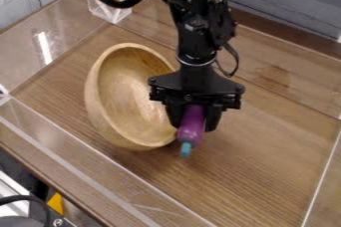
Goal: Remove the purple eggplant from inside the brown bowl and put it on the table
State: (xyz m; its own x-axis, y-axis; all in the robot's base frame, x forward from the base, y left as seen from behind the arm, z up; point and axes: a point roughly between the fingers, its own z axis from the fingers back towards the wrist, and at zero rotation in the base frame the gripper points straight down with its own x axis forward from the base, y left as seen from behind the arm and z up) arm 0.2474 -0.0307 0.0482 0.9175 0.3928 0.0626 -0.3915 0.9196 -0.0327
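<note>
bowl [123,97]: on surface [266,161], left of centre, tipped toward the right | eggplant [192,125]: just right of bowl's near rim, in the hand [194,121], stem end down near surface | hand: above eggplant, pointing down

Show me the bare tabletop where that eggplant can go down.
The table lies bare right of the purple eggplant, out to the acrylic wall, and in front toward the near wall. It is crowded on the left, where the tilted brown bowl sits against the pincer.

Open table [273,161] right and near of gripper [194,129]; tilted brown bowl [123,92] blocks left (acrylic walls [80,181] at edges).
</note>
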